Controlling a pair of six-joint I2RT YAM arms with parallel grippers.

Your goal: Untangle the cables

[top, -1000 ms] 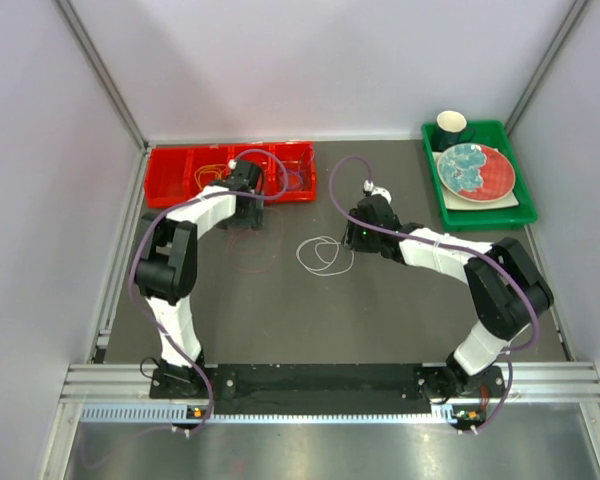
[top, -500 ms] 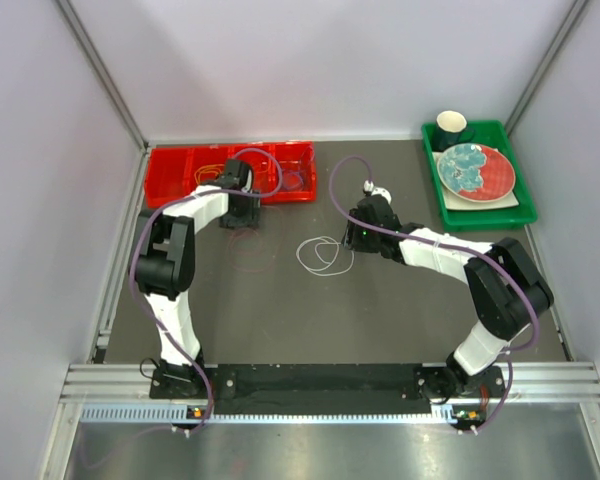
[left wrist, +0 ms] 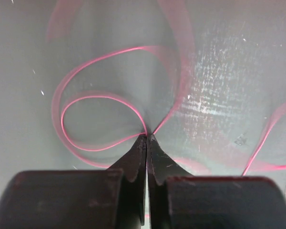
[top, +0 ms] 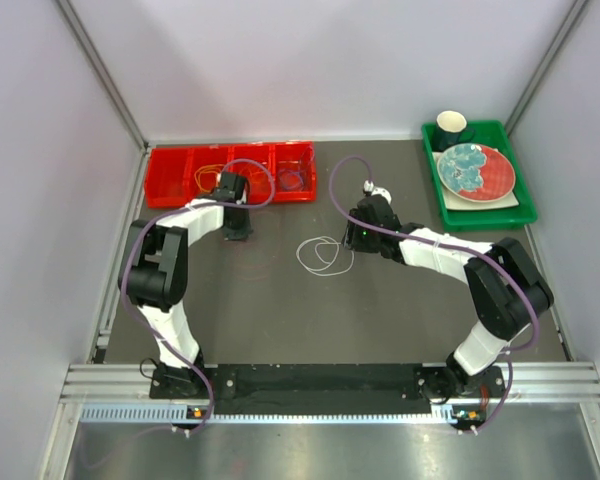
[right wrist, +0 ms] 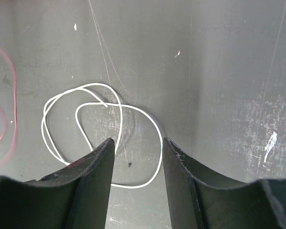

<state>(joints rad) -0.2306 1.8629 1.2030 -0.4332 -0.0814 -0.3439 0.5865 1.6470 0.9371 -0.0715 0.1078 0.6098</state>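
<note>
Cables lie apart on the surface. The white cable (right wrist: 90,85) sits mid-surface beneath the right end effector (right wrist: 138,143), whose jaws stand open astride it. At its 10 o'clock, the left end effector (left wrist: 147,138) is pinched closed on the red cable (left wrist: 105,97). Sorting looks under way. The next move, I judge, is carrying the red loop to the red tray (top: 160,190) at 11 o'clock without snagging the white one.

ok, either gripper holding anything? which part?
Left gripper pinches the thin red wire loop where its strands meet. Right gripper is open over the thin white wire loop, holding nothing.
</note>
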